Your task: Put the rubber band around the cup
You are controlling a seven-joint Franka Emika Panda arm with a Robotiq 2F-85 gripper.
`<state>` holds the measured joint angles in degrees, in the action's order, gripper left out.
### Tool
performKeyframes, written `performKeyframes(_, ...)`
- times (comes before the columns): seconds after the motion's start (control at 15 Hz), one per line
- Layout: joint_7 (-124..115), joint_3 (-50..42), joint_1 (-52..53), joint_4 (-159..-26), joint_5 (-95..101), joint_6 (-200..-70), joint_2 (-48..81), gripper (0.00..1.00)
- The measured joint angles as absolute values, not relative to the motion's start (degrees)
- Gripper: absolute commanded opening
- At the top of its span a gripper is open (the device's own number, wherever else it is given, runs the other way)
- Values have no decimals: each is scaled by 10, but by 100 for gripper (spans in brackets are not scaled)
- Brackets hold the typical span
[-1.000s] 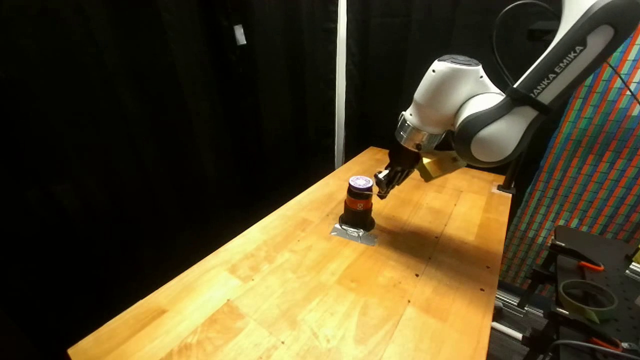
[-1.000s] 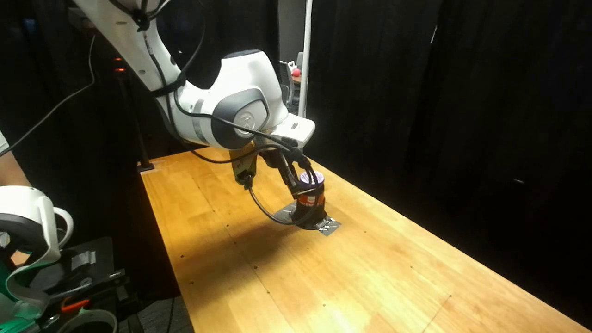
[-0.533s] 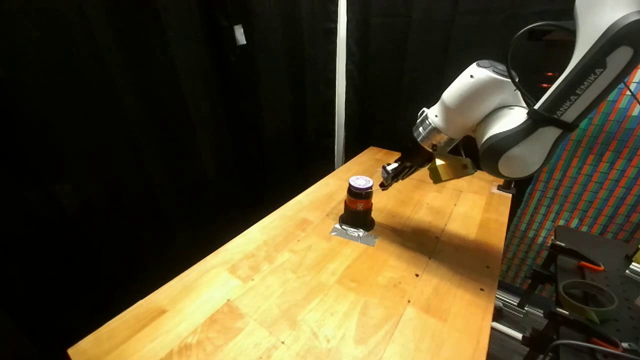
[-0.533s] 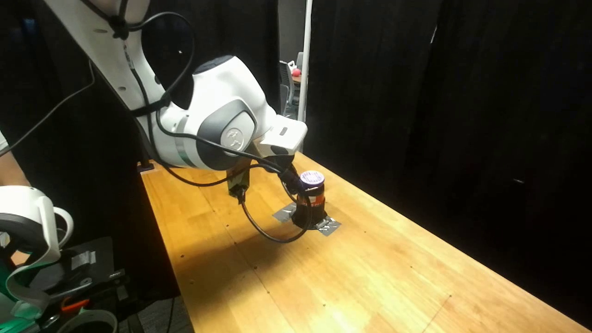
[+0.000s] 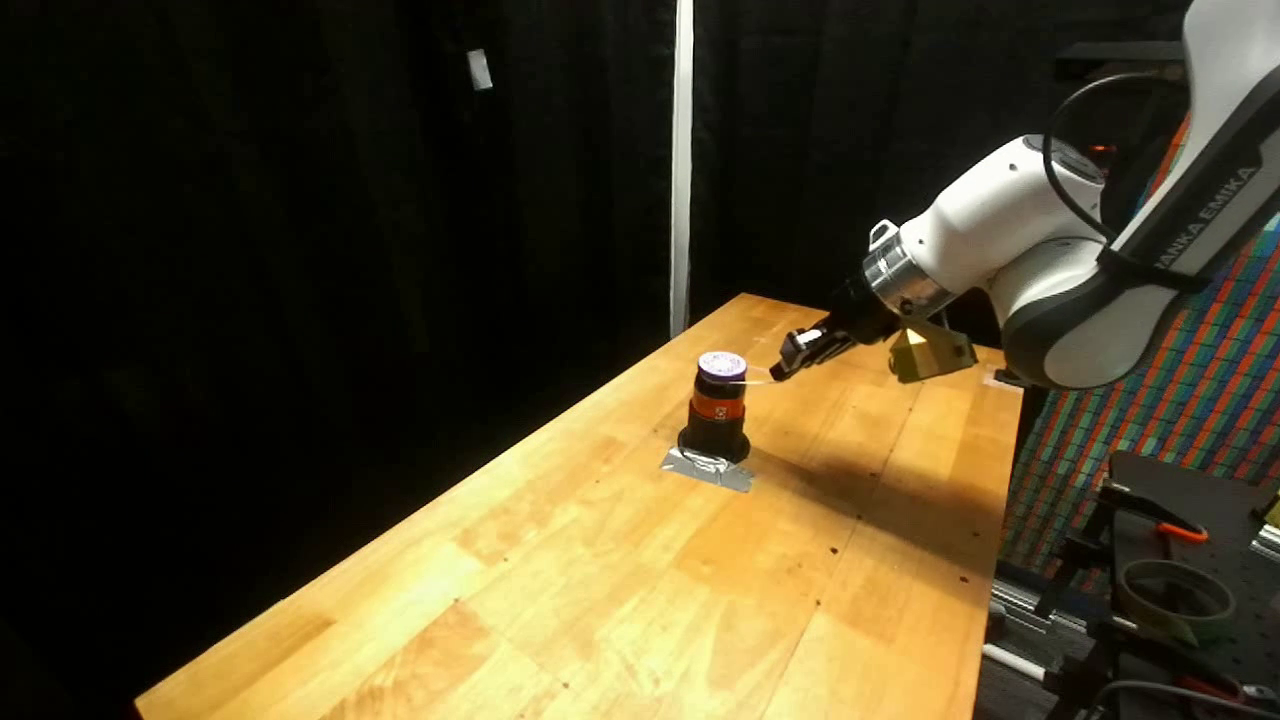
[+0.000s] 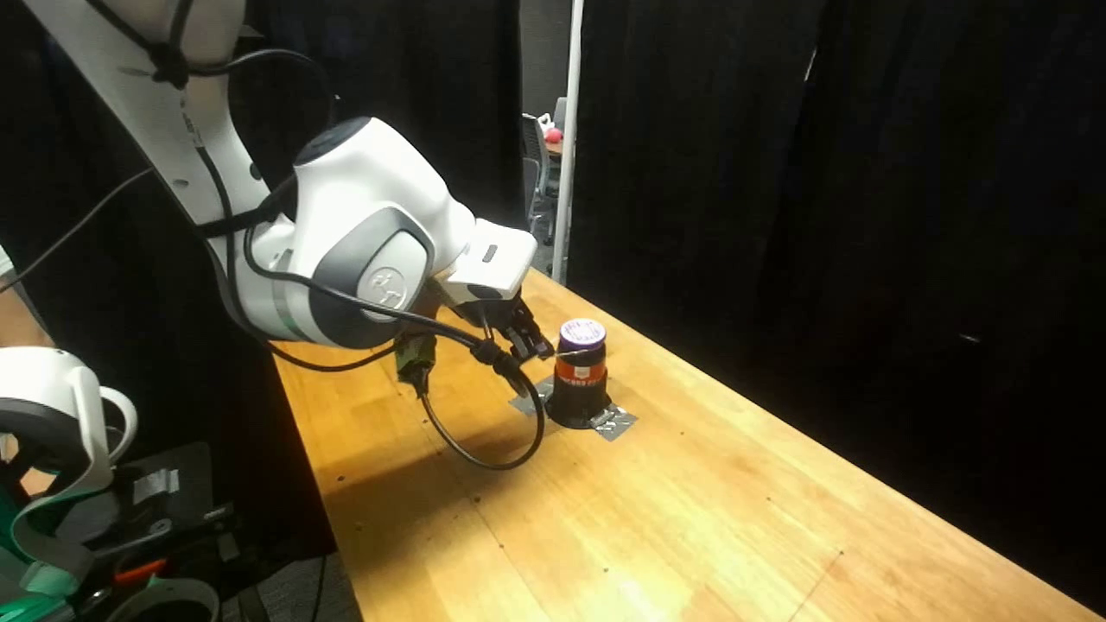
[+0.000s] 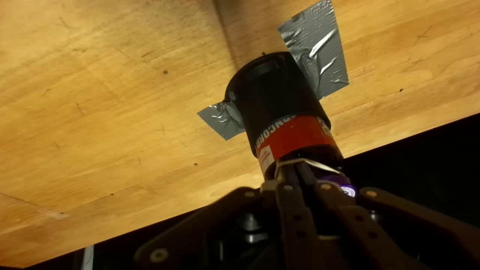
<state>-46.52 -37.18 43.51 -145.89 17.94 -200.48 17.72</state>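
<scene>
The cup stands upright on the wooden table in both exterior views (image 5: 719, 408) (image 6: 581, 372). It is dark with an orange-red band and a pale, purple-edged top. It also shows in the wrist view (image 7: 298, 137). The pale, thin rubber band (image 7: 322, 165) crosses my fingertips and runs to the cup's upper part, just below its top. In an exterior view, a strand of it (image 6: 581, 352) crosses the cup's front. My gripper (image 7: 297, 170) has its fingertips together on the band, beside the cup's upper part with a small gap (image 5: 781, 371) (image 6: 545, 352). The band's far side is hidden.
The cup's black base is fixed by silver tape (image 7: 318, 52) to the table (image 5: 620, 600). A loop of cable (image 6: 505, 467) hangs below the wrist near the table. A side table with a tape roll (image 5: 1130, 600) stands past the table's edge. Black curtains border the other side.
My gripper has drawn back from the cup toward the robot's base, rising slightly and tilting flatter. The rubber band now spans the gap. The cup has stayed in place.
</scene>
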Motion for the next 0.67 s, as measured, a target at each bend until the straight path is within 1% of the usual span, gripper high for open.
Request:
performKeyframes(0.13, -465, -379, 450, -1474, 175, -2023, 177, 10)
performKeyframes(0.4, -460, -390, 468, -1499, 165, -2066, 177, 7)
performKeyframes(0.67, -446, -405, 490, -1523, 118, -2134, 182, 8)
